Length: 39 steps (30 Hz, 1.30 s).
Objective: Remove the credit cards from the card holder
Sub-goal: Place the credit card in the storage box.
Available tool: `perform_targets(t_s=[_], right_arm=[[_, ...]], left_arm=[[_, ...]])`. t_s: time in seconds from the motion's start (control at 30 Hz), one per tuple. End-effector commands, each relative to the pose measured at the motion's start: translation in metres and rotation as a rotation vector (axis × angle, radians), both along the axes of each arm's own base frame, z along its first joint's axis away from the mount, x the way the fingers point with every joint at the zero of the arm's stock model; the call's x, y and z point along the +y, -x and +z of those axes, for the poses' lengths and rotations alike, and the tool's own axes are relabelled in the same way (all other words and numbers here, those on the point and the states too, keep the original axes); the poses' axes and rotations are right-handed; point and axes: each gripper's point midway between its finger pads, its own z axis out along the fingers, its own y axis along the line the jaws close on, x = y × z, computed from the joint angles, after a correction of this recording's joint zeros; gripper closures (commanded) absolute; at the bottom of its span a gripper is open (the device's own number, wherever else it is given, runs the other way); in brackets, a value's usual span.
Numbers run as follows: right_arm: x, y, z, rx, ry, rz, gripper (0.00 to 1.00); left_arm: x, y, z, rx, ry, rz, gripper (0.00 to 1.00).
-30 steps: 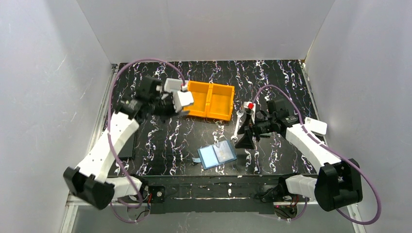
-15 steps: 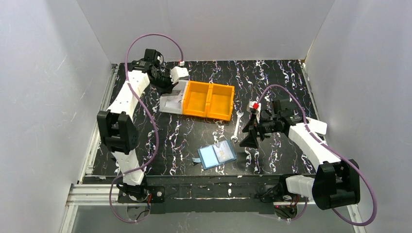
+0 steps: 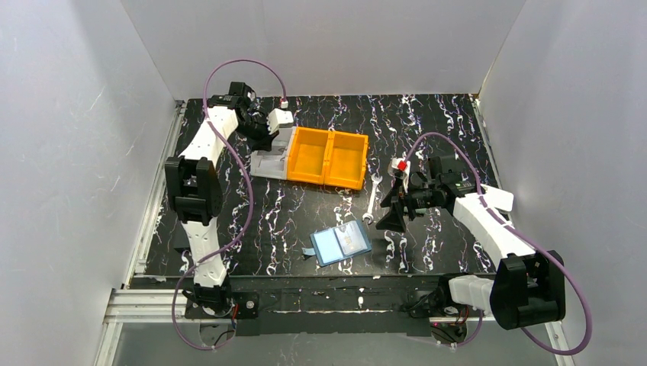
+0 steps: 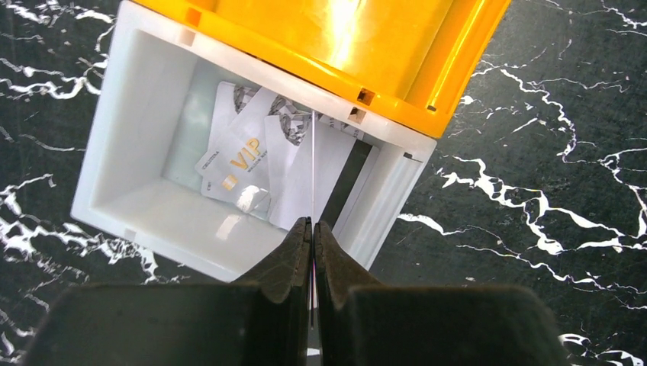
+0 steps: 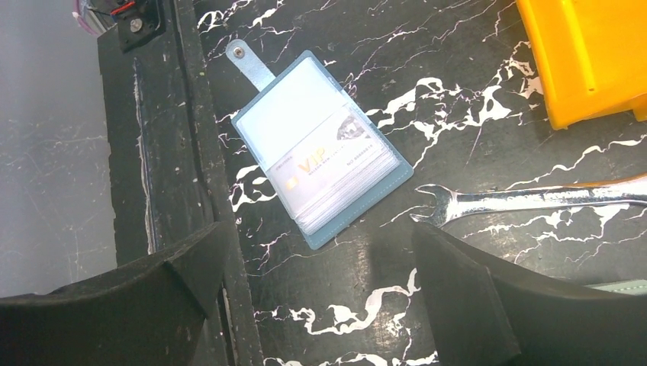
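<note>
Left gripper (image 4: 313,229) clamped on credit card (image 4: 313,168), edge-on, directly over white tray (image 4: 130,198). Card holder (image 3: 341,243) open on counter (image 3: 290,213), VIP card inside, nearest right gripper (image 5: 317,263), jaws spread.

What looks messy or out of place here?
Only mild mess: the credit cards lie fanned and crooked in the white tray, not stacked. The left gripper pinches one more edge-on above them.
</note>
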Motion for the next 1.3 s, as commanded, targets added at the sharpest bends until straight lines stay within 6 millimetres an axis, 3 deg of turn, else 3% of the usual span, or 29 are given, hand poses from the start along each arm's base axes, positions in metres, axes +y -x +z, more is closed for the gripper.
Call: perform_targets(t_s=[0.0, 0.77, 0.93, 1.27], right_arm=[[0.001, -0.002, 0.006, -0.015, -0.035, 0.006, 0.02], [-0.004, -0.007, 0.004, 0.018, -0.054, -0.026, 0.02], [-0.004, -0.008, 0.004, 0.024, -0.059, -0.029, 0.02], [-0.004, -0.006, 0.006, 0.032, -0.074, -0.026, 0.02]], left_arm=[[-0.008, 0.0, 0.007, 0.0, 0.068, -0.062, 1.0], [-0.002, -0.016, -0.045, 0.091, 0.109, -0.055, 1.0], [-0.001, -0.018, -0.052, 0.107, 0.101, -0.03, 0.92], [0.0, -0.042, -0.034, -0.003, 0.033, 0.049, 0.85]])
